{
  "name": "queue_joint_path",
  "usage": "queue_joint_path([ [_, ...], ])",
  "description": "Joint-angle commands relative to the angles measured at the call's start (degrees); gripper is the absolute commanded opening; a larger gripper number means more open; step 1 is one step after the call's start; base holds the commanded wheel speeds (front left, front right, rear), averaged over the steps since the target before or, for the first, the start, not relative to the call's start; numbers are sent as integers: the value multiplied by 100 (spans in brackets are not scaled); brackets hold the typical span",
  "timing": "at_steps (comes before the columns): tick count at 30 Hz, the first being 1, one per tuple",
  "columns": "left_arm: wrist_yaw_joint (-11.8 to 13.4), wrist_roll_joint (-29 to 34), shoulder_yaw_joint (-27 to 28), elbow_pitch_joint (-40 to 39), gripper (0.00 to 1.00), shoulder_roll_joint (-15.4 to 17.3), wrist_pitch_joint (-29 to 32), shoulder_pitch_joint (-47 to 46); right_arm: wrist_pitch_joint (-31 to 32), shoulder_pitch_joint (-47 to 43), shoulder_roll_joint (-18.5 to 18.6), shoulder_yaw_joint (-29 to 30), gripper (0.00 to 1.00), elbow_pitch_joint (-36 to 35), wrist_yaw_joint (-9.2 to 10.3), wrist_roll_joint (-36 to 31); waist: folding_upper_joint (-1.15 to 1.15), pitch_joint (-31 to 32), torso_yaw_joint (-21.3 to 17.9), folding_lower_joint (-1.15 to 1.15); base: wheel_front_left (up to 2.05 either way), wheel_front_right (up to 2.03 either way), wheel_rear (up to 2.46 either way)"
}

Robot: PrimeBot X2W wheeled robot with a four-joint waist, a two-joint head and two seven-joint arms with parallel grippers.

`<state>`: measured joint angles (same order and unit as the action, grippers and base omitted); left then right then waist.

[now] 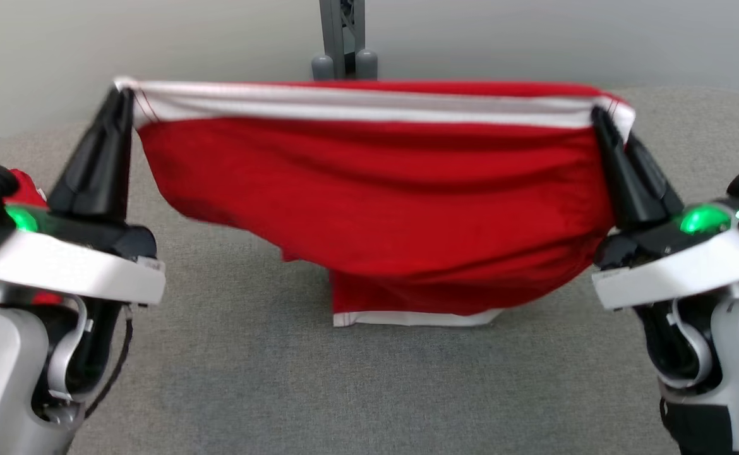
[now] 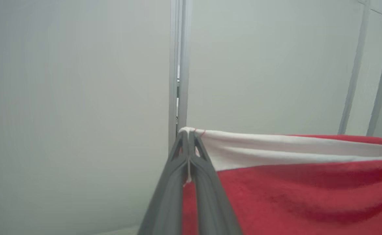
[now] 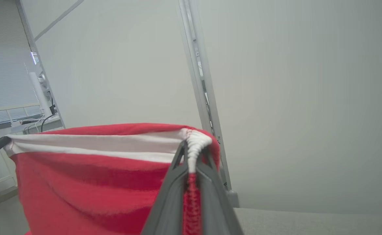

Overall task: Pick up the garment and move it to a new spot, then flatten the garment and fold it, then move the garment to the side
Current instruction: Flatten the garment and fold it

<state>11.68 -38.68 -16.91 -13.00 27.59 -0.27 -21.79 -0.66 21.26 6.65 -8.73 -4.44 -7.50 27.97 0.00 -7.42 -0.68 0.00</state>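
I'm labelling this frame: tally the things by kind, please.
Red garment with white band: 1
Grippers: 2, left gripper, right gripper
Other red cloth beside left arm: 1
Grey table: 1
Grey post: 1
Total: 6

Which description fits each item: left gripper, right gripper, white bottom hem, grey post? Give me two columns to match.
Items:
1. left gripper
2. right gripper
3. white bottom hem
4. grey post

Descriptions:
A. upright behind the garment
B. jaws shut on the white-banded edge's left end
C. down at the table
D. jaws shut on the white-banded edge's right end

Pairs: 1-B, 2-D, 3-C, 4-A
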Motion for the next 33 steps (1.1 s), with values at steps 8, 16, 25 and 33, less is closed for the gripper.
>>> queue_joint_path([
  [8,196,383,68,-723,0,77,-52,-615,-46,444,161,-12,0,-187,2,-125,0,100,-45,0,0,0,0],
  [16,-28,192,-150,-449,0,-63,155,-1067,11,930,238,-178,0,171,2,-219,0,-106,-89,0,0,0,0],
  [25,-866,-47,-342,1573,0,-512,-45,-2846,-337,2770,244,-567,0,1691,1,-117,0,-675,-143,0,0,0,0],
  [33,-1388,117,-367,3548,0,-836,-506,-4657,-1098,4625,187,-881,0,3446,1,1,0,-1227,-153,0,0,0,0],
])
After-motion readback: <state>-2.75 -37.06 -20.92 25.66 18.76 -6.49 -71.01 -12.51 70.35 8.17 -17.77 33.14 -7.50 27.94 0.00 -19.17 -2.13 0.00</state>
